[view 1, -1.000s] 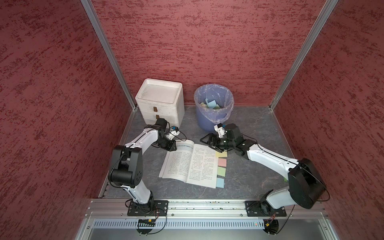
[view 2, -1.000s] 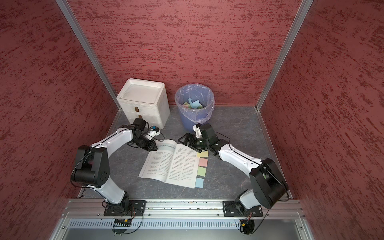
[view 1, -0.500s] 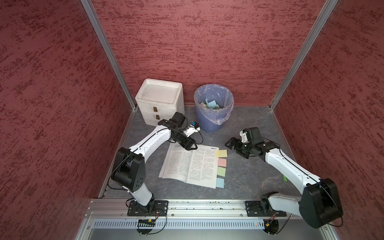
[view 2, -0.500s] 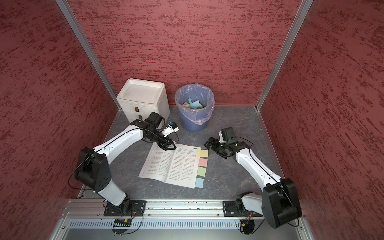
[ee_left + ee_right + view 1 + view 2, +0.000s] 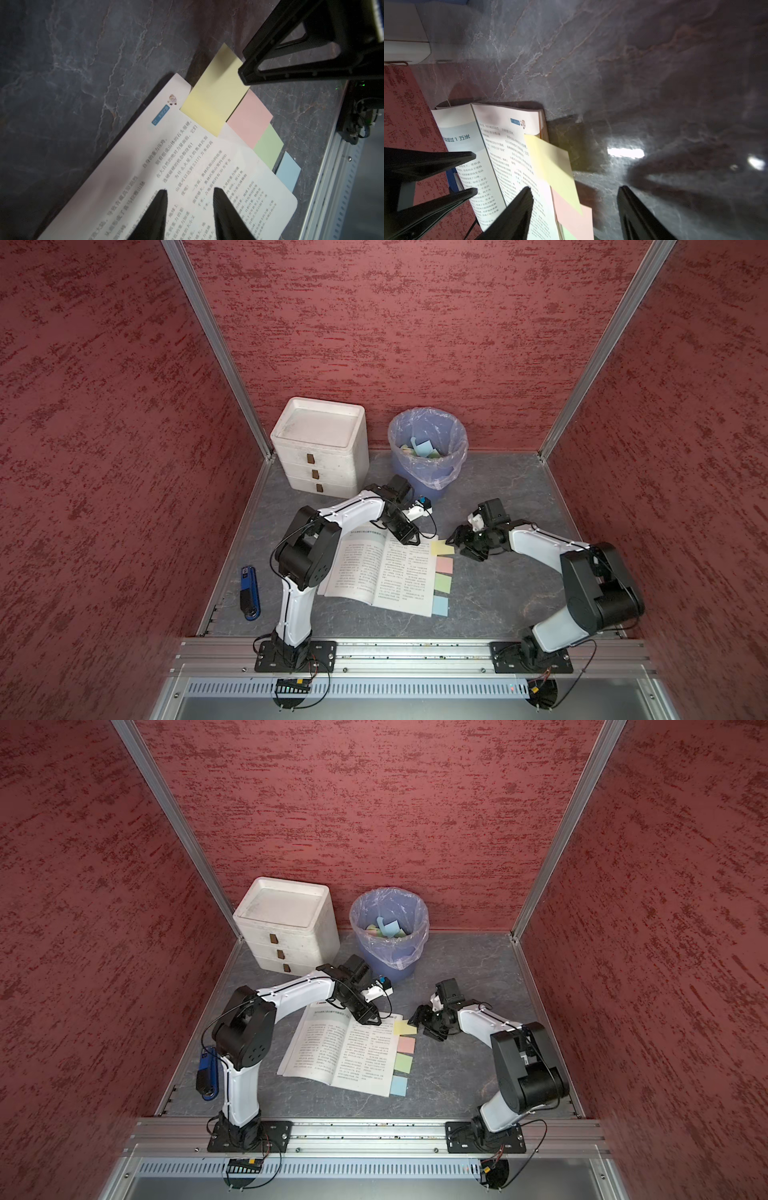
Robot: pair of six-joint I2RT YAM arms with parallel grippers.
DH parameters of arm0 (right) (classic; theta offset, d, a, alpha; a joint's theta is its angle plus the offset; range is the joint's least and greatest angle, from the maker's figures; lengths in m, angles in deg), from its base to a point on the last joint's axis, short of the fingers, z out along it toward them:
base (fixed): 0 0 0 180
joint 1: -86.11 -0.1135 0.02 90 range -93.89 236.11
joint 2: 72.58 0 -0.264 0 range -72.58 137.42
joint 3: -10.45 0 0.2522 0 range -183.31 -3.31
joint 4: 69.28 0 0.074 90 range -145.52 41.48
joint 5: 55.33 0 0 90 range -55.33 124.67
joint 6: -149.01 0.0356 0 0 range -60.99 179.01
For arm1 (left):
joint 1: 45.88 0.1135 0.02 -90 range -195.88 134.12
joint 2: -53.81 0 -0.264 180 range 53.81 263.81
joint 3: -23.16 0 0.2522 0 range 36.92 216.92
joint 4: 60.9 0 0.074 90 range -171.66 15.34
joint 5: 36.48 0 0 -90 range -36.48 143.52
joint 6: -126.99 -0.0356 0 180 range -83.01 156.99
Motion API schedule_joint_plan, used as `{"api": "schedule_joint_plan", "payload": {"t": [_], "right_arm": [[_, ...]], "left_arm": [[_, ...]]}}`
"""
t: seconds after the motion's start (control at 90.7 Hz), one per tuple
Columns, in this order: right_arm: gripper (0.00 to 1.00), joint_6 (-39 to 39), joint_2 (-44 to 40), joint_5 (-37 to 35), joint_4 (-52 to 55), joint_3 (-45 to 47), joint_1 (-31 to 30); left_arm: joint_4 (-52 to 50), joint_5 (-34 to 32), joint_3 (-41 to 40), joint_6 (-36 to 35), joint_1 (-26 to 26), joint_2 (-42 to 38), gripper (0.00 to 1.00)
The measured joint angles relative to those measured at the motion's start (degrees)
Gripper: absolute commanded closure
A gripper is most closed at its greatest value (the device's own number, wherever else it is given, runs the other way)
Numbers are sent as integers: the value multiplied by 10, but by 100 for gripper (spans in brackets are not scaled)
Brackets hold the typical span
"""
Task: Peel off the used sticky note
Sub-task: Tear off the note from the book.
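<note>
Here's the open book (image 5: 374,568), flat on the gray table (image 5: 498,597), with four sticky notes poking out along the outer edge of its right-hand page. From the far end they run yellow (image 5: 441,548), pink (image 5: 444,565), green (image 5: 442,584) and blue (image 5: 440,605).

The yellow note is the one getting the attention. One edge is stuck to the page, the rest hangs out over the table, and it overlaps the pink note beside it.

The left gripper (image 5: 409,541) is down over the far end of the right-hand page. The left wrist view shows its two fingers parted, with only printed text in the gap (image 5: 190,192). It is holding nothing.

On the other side, the right gripper (image 5: 459,546) sits just at the yellow note's free edge. Its fingers are spread wide in the right wrist view (image 5: 576,188), one over the page and notes and one over bare table. One finger reaches over the note's outer corner, but whether it touches I can't tell. Nothing is pinched.

At the back stand a lined bin (image 5: 419,485) with scraps of coloured paper inside and a white chest of drawers (image 5: 320,443).
</note>
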Motion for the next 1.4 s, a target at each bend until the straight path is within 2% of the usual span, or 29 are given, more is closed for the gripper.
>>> {"api": "schedule_joint_plan", "payload": {"t": [0.11, 0.342, 0.529, 0.771, 0.926, 1.3, 1.4], "right_arm": [[35, -3, 20, 13, -19, -11, 4], [52, -8, 57, 37, -50, -29, 11], [65, -19, 75, 40, -50, -49, 11], [80, -47, 70, 29, -34, -63, 8], [78, -57, 66, 23, -25, -63, -2], [82, -77, 35, 1, -13, -60, -17], [79, -83, 34, -9, -8, -60, -29]], "left_arm": [[10, -13, 25, 2, -11, 35, 70], [17, -42, 55, 10, -20, 80, 76], [23, -58, 70, 18, -20, 90, 85], [27, -67, 70, 20, -20, 91, 89], [27, -68, 70, 19, -20, 91, 91], [27, -70, 70, 19, -20, 91, 92], [27, -72, 70, 17, -20, 91, 93]]}}
